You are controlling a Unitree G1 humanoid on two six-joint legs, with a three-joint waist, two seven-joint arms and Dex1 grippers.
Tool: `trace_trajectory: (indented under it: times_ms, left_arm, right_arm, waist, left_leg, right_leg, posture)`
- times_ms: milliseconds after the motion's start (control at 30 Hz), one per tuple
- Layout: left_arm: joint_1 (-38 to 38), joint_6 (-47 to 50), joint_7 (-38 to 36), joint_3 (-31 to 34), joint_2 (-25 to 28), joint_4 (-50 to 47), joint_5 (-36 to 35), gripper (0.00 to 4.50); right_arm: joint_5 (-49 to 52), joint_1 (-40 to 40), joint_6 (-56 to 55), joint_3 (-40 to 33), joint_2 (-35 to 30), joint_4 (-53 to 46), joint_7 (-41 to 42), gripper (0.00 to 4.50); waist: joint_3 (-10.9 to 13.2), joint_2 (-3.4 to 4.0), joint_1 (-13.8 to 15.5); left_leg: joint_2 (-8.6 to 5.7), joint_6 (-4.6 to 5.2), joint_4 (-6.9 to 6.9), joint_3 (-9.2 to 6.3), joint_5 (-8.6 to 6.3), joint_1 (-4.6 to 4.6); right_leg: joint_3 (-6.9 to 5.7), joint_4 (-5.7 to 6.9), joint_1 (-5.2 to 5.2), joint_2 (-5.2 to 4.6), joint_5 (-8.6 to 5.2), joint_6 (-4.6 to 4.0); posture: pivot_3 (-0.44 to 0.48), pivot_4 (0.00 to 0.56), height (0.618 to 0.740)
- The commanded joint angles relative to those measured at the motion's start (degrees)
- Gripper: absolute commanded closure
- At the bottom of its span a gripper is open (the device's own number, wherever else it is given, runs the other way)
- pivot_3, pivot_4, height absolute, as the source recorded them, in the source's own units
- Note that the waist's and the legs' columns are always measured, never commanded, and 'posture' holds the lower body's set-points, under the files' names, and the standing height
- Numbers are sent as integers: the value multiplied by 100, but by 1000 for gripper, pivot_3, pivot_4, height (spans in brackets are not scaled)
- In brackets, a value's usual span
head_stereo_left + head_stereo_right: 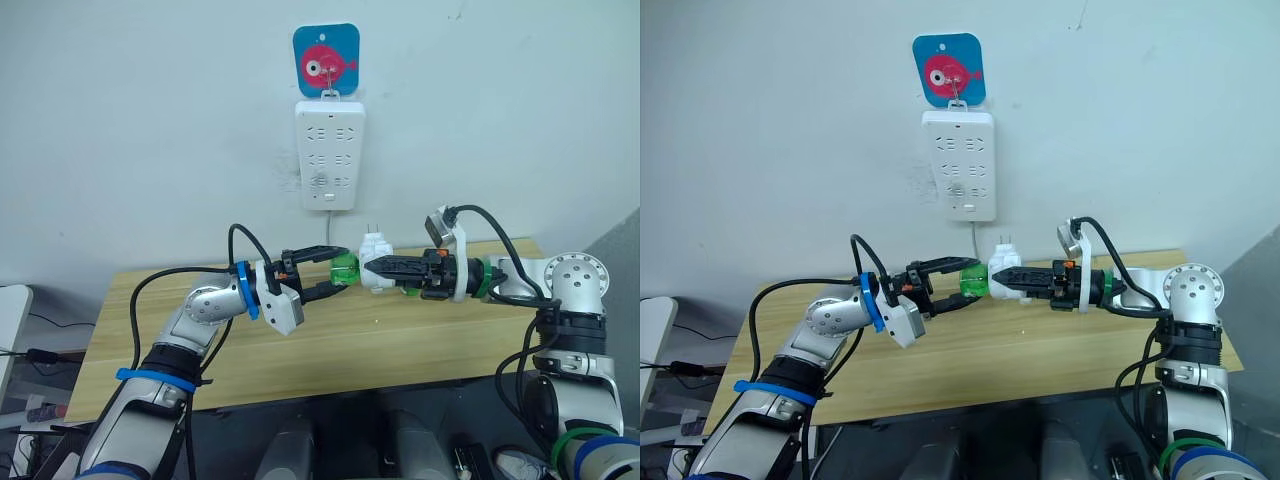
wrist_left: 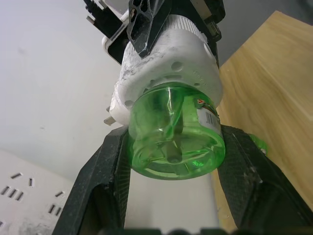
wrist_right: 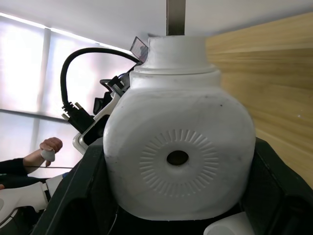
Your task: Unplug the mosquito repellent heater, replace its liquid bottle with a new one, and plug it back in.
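Up on the pale wall point(image 1: 120, 120) hangs a tall white power strip point(image 1: 330, 155), under a small blue square hook plate with a pink fish picture point(image 1: 326, 60). A thin white cord point(image 1: 329, 228) drops down from the strip.

Below it stands a long light wooden table point(image 1: 400, 345).

Above the table, the two arms meet in the middle. The right gripper point(image 1: 385, 268) holds the small white rounded plastic heater point(image 1: 374, 266) in the air, well below the power strip and not plugged in. Its black fingers are clamped on the sides of the white body. Two little metal prongs point(image 1: 370, 230) stick up from the heater. In the right wrist view, the heater's face point(image 3: 178, 157) is smooth and white with a small round hole in the middle and thin lines spreading around the hole like sun rays. It looks a bit scuffed.

The left gripper point(image 1: 335, 272) reaches in from the other side. Its black fingers point(image 2: 105, 181) sit on both sides of the tiny round see-through green bottle point(image 2: 176, 134), not yet closed on it. The bottle's neck end is tucked up inside the heater, and its round bottom faces the left wrist camera. A small white label with dark marks point(image 2: 209, 113) is stuck on the bottle's side.

A person's hand point(image 3: 50, 147) shows far off in the right wrist view.
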Motion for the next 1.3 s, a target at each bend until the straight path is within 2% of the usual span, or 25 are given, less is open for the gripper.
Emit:
trace_trajectory:
  times_ms: [33,133,333,533,733,833,1000,1233,1300]
  left_arm:
    - [355,1758,-491,-75,230,-624,-609,1022]
    - [389,2622,-413,56,260,-1045,-547,38]
    - [233,3207,-116,-102,35,-1310,35,0]
    - [-34,3220,205,-331,-216,-1214,724,0]
    - [-214,3260,434,-451,-406,-1075,1053,0]
    - [-231,3239,402,-486,-392,-1037,1107,640]
    - [-162,3278,321,-483,-335,-1052,1097,2223]
    - [-59,3463,280,-390,-374,-1089,927,2226]
    - [57,3844,338,-200,-618,-1108,513,2226]
  right_arm:
    - [-628,19,-624,66,11,-624,-405,1519]
    - [-1295,111,-1021,447,-121,-1015,-358,1519]
    - [-1754,143,-1289,640,101,-1285,-385,1519]
    - [-1811,152,-1120,643,276,-1542,-465,1519]
    - [-1706,191,-863,536,475,-1814,-601,1519]
    - [-1719,204,-789,486,522,-1873,-626,1519]
    - [-1795,216,-759,436,531,-1926,-644,1519]
    - [-1789,237,-883,502,525,-2081,-529,1519]
    - [-2008,312,-1371,684,463,-2331,-274,749]
  waist:
    - [-1,2,-45]
    - [-1,2,-63]
    - [-1,2,-78]
    - [-2,1,-84]
    - [-2,1,-88]
    - [-3,1,-90]
    - [-3,1,-92]
    - [-3,2,-95]
    - [-3,2,-96]
  left_leg:
    - [0,0,0,0,0,1]
    - [-2,0,-1,-7,0,0]
    - [-1,-1,-1,-4,0,0]
    - [-2,-1,-1,-3,1,-1]
    - [-1,-1,-1,-3,1,-1]
    - [-1,-2,-1,-3,1,0]
    - [-2,-2,-1,-3,1,0]
    - [-2,-2,-1,-3,1,0]
    - [-2,-2,-1,-4,1,0]
  right_leg:
    - [1,7,-1,1,0,0]
    - [-4,14,-6,12,-1,2]
    - [-2,13,-6,17,-1,2]
    - [-1,10,-6,14,-1,1]
    - [1,11,-6,9,-1,1]
    - [0,12,-6,9,-1,1]
    - [0,12,-6,9,-1,1]
    - [0,12,-6,9,-1,1]
    - [0,13,-6,9,-1,1]
  posture:
    - [38,167,740]
    - [33,164,740]
    - [31,160,740]
    - [29,156,740]
    - [22,153,740]
    - [22,153,740]
    - [16,153,740]
    - [11,158,740]
    - [14,159,740]
